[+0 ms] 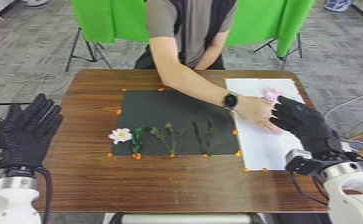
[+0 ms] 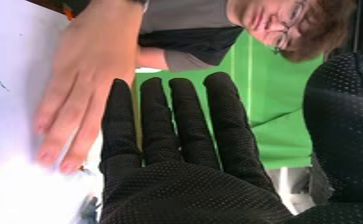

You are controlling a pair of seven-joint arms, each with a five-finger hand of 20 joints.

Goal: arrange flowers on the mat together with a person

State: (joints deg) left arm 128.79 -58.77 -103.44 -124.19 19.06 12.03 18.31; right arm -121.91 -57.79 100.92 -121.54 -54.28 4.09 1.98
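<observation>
Fingers [image 1: 286, 106] of the right hand [image 1: 304, 124] are straight and the thumb stands well out, so it is wide, over the white mat [image 1: 266, 156], with a person's hand [image 1: 256, 114] just to its left and the pink flower [image 1: 272, 94] just beyond its fingertips on that mat. Well to its left, on the black mat [image 1: 167, 111], lie the white flower [image 1: 120, 135] and green stems [image 1: 171, 139]. Farther left, past that mat, the left hand [image 1: 26, 131] is wide too, its fingers straight, at the left edge of the bench [image 1: 182, 187].
</observation>
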